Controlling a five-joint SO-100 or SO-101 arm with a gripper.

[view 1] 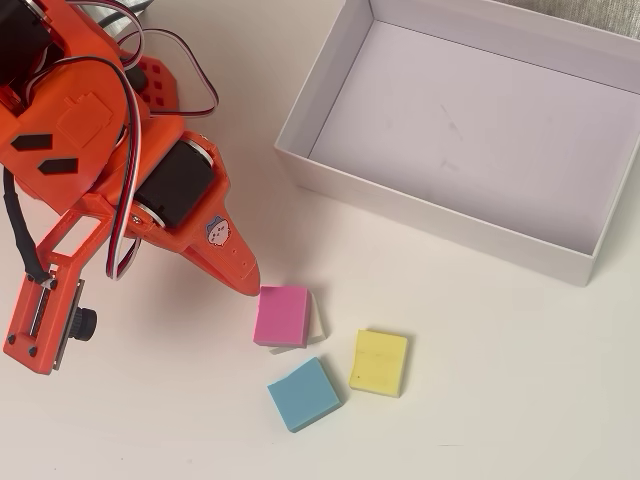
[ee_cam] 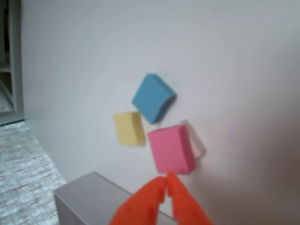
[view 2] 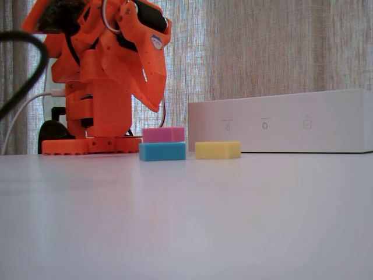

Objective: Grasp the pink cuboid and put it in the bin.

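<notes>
A home room: sheer woven curtains (view 2: 280, 52) behind a plain white table (view 2: 186, 221).

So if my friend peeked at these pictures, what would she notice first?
Probably the big bright orange robot arm filling the left of the overhead view, its end effector pointing down near the pink cuboid. Then the little colour cluster on the white table: the pink one lying partly on a pale block, a blue block and a yellow block beside it. The large white bin sits empty at upper right.

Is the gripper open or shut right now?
Shut and empty: in the wrist view the gripper's orange fingertips meet just short of the pink cuboid, which lies partly on a pale block.
</notes>
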